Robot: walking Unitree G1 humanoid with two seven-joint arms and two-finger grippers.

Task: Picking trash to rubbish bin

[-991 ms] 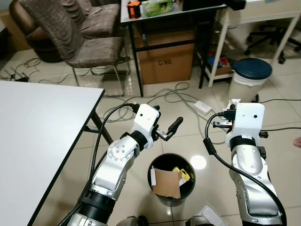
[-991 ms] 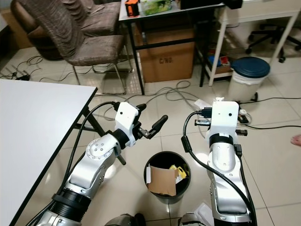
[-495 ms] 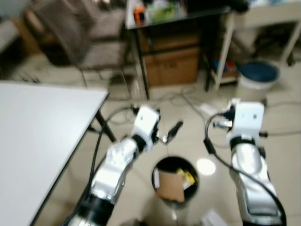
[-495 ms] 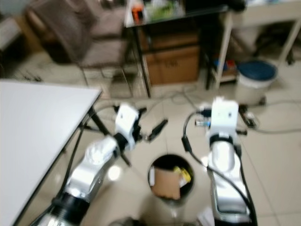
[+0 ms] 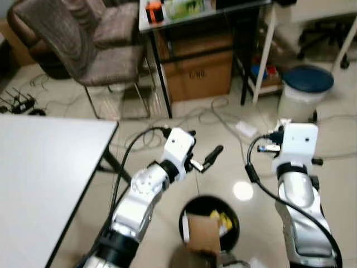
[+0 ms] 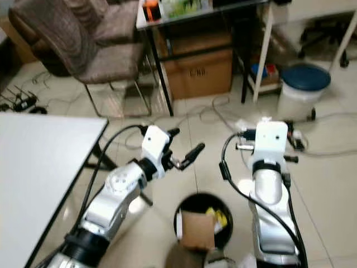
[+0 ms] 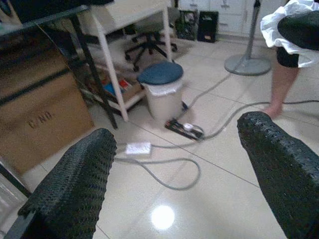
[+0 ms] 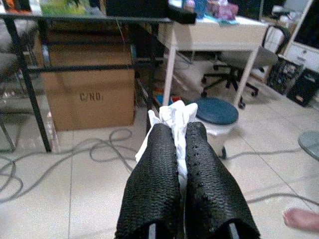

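- While the right gripper hangs out ahead of the robot at about chest height, its two black fingers are pressed tight on a crumpled white tissue, which sticks out past the tips.
- The black rubbish bin stands on the tiled floor between the two arms, close to the robot's feet, with a piece of cardboard and something yellow already inside.
- The right arm sits beside and beyond the bin, not over it, so I reckon the wad needs carrying inward and down until it is above the open mouth before the fingers part.
- The tissue is light and may cling to a finger pad; opening wide and low inside the rim should help it drop clean.
- The left gripper hovers above the bin's far rim with its fingers spread wide and nothing between them; it looks likely to crowd the right arm's path.
- A person's bare legs stand off by the cables.
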